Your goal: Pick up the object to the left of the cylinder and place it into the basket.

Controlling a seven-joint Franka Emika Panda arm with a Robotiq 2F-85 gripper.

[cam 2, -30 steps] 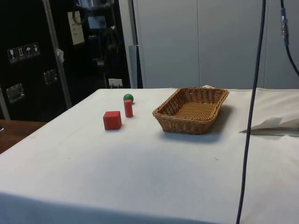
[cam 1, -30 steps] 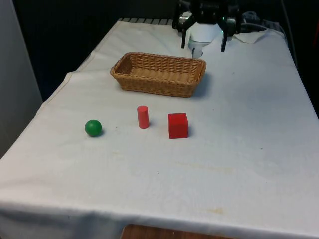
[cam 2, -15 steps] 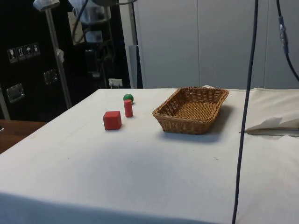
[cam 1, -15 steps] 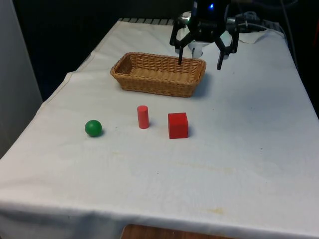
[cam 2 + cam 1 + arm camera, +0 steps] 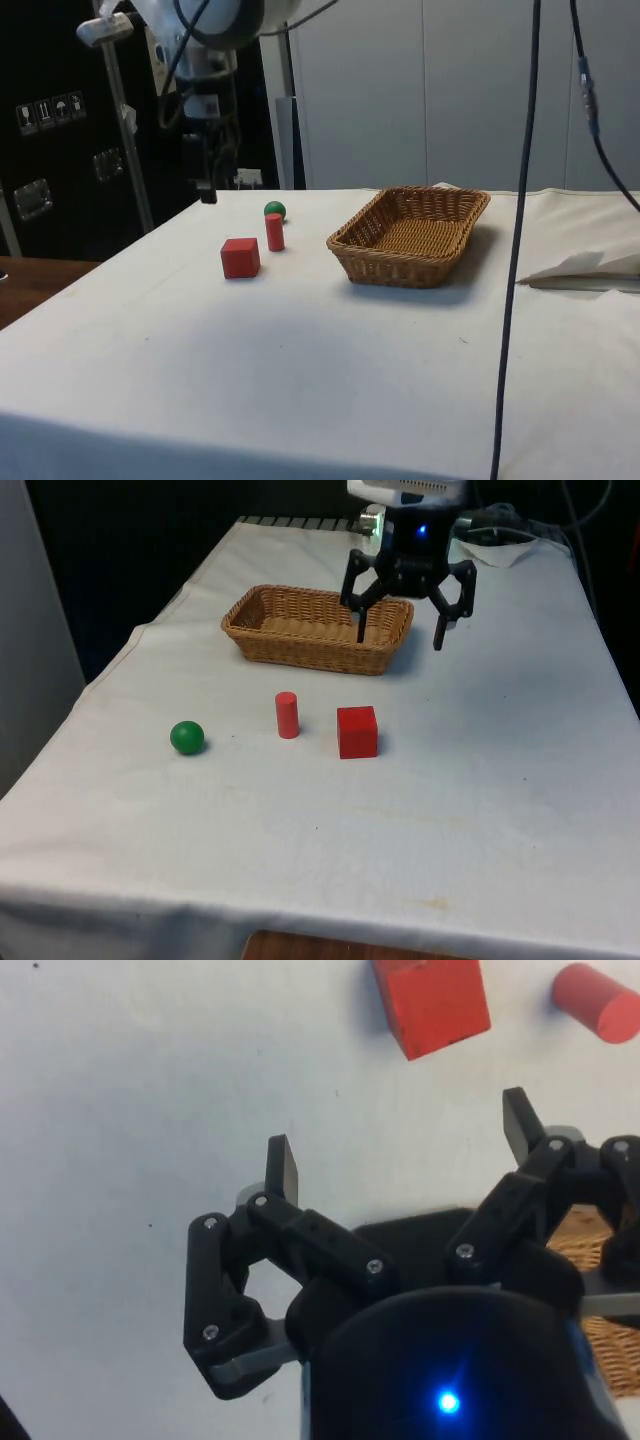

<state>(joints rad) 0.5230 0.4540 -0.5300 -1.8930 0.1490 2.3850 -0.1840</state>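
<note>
Tool (image 5: 400,640) hangs spread wide beside basket (image 5: 318,628), holding nothing.

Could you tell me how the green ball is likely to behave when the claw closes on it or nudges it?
The green ball is round and lies free on the flat white cloth, so a nudge would probably send it rolling. Its curved sides may slip from the open claw unless the grip is centred. It looks solid, so probably stiff.
</note>
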